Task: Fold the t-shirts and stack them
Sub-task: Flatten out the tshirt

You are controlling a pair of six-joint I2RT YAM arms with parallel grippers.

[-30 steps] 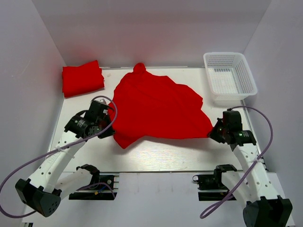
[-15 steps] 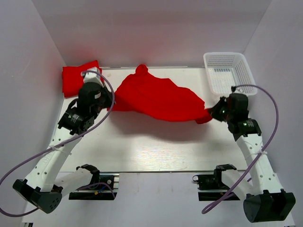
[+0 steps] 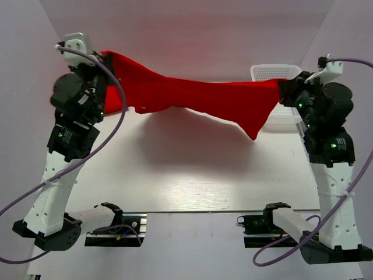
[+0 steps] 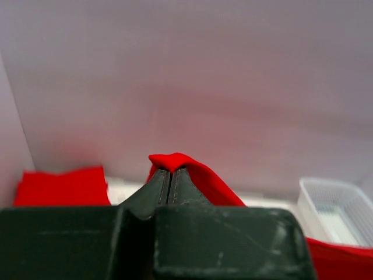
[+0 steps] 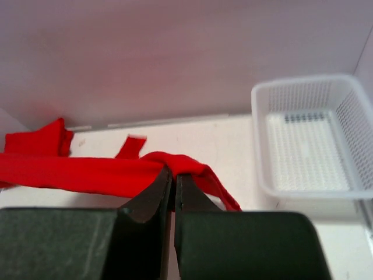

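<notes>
Two edges of the stretched t-shirt (image 3: pixel 192 93) are clamped, one in the left tool (image 4: pixel 169 172), one in the right tool (image 5: pixel 173 173), high above the bench (image 3: pixel 192 175); the folded t-shirt (image 4: pixel 61 186) lies back-left, the basket (image 5: pixel 303 146) back-right.

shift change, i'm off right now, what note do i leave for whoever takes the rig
Left claw: shut on one end of the t-shirt.
Right claw: shut on its other end.
The t-shirt hangs stretched between them above the table, one corner drooping.
Done: second shirt lies far left, apparently folded.
White basket sits far right.
Left: lay the held one down, fold it, stack it on the other.
</notes>
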